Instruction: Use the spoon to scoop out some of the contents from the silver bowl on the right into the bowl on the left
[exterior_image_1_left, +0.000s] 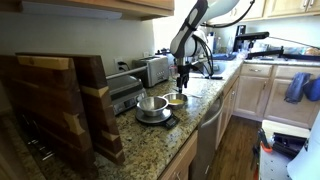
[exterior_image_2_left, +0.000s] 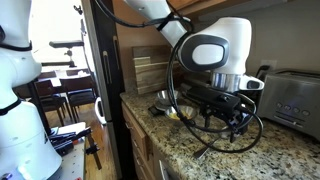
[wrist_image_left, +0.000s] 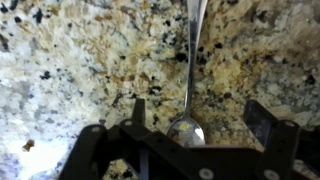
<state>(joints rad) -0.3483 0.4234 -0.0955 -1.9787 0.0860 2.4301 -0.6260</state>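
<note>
Granite (wrist_image_left: 70, 60), speckled tan and black, fills the wrist view. The spoon (wrist_image_left: 189, 80), slim shiny metal, lies on it with its bowl at six o'clock and its handle toward twelve, between my spread, untouching fingers (wrist_image_left: 135, 115). In an exterior view my gripper (exterior_image_1_left: 183, 86) hangs at twelve o'clock of the tan contents (exterior_image_1_left: 176, 99) in a round silver bowl (exterior_image_1_left: 176, 104).

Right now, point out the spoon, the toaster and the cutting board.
spoon (wrist_image_left: 190, 70), wrist view, on its handle.
toaster (exterior_image_2_left: 293, 100), in an exterior view, on its side.
cutting board (exterior_image_1_left: 45, 108), in an exterior view, on its face.

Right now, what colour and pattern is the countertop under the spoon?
The countertop is speckled granite: cream and tan with black flecks, clearest in the wrist view.
</note>
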